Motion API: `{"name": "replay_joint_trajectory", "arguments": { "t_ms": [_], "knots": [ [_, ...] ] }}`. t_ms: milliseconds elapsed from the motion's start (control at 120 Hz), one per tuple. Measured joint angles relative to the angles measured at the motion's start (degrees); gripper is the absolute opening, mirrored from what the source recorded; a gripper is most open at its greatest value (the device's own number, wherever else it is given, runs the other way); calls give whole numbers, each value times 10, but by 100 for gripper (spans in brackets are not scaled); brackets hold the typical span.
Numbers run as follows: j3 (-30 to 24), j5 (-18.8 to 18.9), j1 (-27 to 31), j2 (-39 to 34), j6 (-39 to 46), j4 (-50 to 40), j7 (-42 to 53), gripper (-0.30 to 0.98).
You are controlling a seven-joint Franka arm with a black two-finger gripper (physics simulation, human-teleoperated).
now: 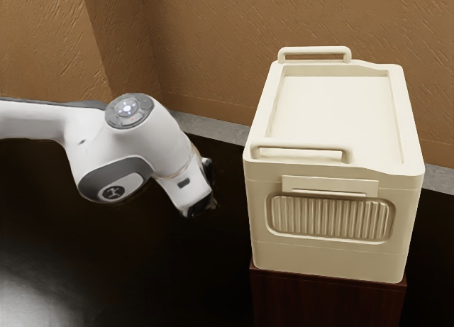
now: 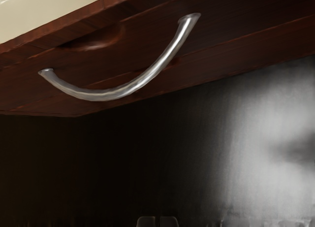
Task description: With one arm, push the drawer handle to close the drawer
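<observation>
In the exterior view my gripper (image 1: 211, 203) hangs at the lower end of the arm, left of the cabinet and apart from it. The two fingertips of the gripper (image 2: 157, 221) stand together at the wrist view's lower edge, shut with nothing between them. A curved silver handle (image 2: 122, 91) bows out from the dark red wooden drawer front (image 2: 216, 49), ahead of the gripper and not touching it. The wooden cabinet (image 1: 328, 298) stands under a cream box in the exterior view. How far out the drawer stands, I cannot tell.
A cream box (image 1: 333, 259) with raised rails and a ribbed panel rests on the cabinet, rising above my hand's height. Behind it runs a brown textured wall (image 1: 213, 50) with a grey strip at its foot. The floor (image 1: 128, 270) is dark and glossy.
</observation>
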Motion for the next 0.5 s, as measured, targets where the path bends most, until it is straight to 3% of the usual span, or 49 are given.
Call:
{"name": "replay_joint_trajectory", "arguments": {
  "t_ms": [67, 133, 258, 367, 500],
  "knots": [
    [0, -10, 20, -38, -43, 4, -65, 5],
    [10, -63, 53, -51, -95, 35, -144, 20],
    [55, -113, 127, -30, -249, 192, -293, 42],
    [60, -110, 143, 49, -330, 286, -398, 53],
    [60, -108, 145, 69, -380, 290, -504, 60]
  ]
}}
